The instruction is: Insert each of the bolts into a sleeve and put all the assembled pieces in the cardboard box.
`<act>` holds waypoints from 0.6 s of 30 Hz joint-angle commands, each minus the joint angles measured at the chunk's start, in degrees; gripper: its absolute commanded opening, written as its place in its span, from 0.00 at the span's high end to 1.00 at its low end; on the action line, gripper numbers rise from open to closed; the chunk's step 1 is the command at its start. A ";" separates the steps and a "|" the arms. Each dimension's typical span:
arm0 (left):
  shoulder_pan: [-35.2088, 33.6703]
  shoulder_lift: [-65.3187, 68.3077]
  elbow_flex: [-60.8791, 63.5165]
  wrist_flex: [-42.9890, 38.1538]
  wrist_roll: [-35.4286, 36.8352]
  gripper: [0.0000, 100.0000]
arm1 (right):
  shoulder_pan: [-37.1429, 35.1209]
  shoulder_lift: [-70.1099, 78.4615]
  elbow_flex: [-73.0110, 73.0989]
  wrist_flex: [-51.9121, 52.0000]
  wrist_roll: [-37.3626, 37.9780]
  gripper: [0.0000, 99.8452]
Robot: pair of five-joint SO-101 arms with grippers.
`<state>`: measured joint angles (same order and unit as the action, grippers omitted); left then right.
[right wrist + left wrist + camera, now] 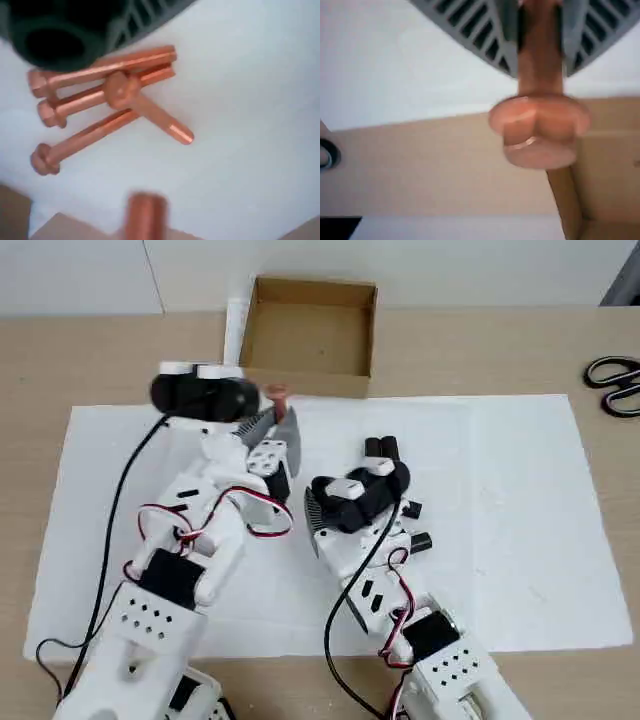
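My left gripper (278, 425) hangs just in front of the cardboard box (312, 335), shut on a copper bolt (275, 395). In the left wrist view the grey fingers (470, 35) clamp the bolt's shank, and its head (540, 125) points toward the box wall (565, 200). My right gripper (315, 512) is over the middle of the white sheet (500, 520). It is shut on a dark sleeve (50, 40) whose bore faces the camera. Several copper bolts (107, 92) lie in a loose heap on the sheet beneath it.
Black sleeves (380, 448) (415, 525) lie on the sheet beside the right arm. A white strip (235, 330) lies left of the box. Scissors (615, 382) rest at the table's far right. A blurred copper piece (145, 215) shows near the sheet's edge.
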<state>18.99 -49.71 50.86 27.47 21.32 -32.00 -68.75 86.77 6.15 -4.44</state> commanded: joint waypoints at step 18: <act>3.60 -2.73 3.65 -7.38 -0.70 0.99 | -1.54 -4.44 3.87 -7.34 -0.44 1.00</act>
<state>22.15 -50.77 54.20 23.52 21.32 -33.05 -71.91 90.29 2.73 -4.44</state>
